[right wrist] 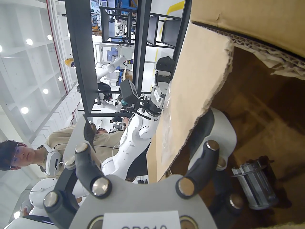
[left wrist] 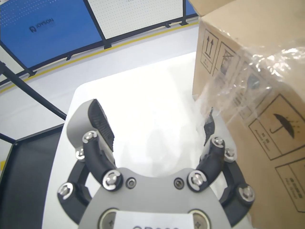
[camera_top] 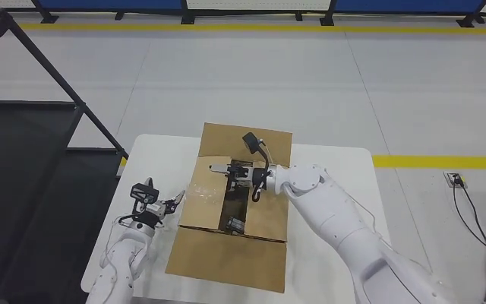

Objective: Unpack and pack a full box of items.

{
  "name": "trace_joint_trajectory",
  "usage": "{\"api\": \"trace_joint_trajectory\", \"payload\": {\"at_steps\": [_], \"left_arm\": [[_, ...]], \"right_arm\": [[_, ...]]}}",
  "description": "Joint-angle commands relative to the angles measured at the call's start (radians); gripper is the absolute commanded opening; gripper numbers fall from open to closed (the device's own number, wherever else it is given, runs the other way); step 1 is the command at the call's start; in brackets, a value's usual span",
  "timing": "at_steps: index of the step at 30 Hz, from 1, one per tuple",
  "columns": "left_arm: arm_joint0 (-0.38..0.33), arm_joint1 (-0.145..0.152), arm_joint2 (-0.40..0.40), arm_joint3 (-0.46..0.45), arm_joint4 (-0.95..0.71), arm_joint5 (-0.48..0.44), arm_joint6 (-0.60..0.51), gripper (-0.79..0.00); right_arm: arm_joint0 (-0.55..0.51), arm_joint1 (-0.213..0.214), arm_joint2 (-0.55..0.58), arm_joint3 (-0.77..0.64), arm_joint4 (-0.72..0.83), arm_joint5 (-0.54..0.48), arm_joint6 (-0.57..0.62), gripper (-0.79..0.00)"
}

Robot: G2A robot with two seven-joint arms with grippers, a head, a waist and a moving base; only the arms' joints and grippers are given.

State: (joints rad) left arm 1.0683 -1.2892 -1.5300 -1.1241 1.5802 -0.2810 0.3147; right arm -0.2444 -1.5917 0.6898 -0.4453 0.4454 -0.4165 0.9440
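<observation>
— White tabletop (camera_top: 334, 163) with rounded corners. Around it we log a pale grey floor (camera_top: 304, 76), with a yellow line (camera_top: 228, 27) and blue panels (camera_top: 106, 4) at the far side. A black frame (camera_top: 45, 68) stands off to the robot's left.

— Counts?

— We count one cardboard box (camera_top: 228, 262), flaps open, in the middle of the table, and two grippers. One grey ribbed cylinder (right wrist: 255, 187) lies on the box floor. We cannot identify the other dark shapes inside.

— Left side?

— We find the left gripper (left wrist: 152, 110) low over the table, just beside the box's left wall. Its jaws are apart with nothing between them. Crumpled clear film (left wrist: 238, 84) clings to that wall and overlaps one fingertip (left wrist: 209, 120); we cannot tell whether they touch.

— Right side?

— We place the right gripper (right wrist: 150, 129) at the box mouth with its jaws spread wide. One finger is inside the left side flap (right wrist: 190, 84) and one is outside. The flap passes between them without being pinched, and it blocks much of our look into the box.
</observation>
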Motion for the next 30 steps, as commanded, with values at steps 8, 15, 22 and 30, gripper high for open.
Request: {"api": "trace_joint_trajectory", "payload": {"at_steps": [8, 15, 22, 30], "left_arm": [[0.015, 0.004, 0.011, -0.019, -0.016, 0.004, 0.016, 0.000], [0.021, 0.008, 0.012, -0.018, -0.029, 0.007, 0.040, 0.000], [0.022, 0.010, 0.025, -0.011, -0.035, 0.003, 0.058, 0.000], [0.027, 0.013, 0.037, -0.009, -0.040, -0.001, 0.090, 0.000]], "right_arm": [[0.006, -0.010, 0.019, 0.020, -0.007, -0.002, 0.011, 0.000], [0.011, -0.022, 0.034, 0.042, 0.002, 0.032, 0.006, -0.554], [0.023, -0.033, 0.047, 0.073, 0.004, 0.054, 0.012, -0.785], [0.033, -0.044, 0.057, 0.098, -0.009, 0.070, 0.019, -0.785]]}}
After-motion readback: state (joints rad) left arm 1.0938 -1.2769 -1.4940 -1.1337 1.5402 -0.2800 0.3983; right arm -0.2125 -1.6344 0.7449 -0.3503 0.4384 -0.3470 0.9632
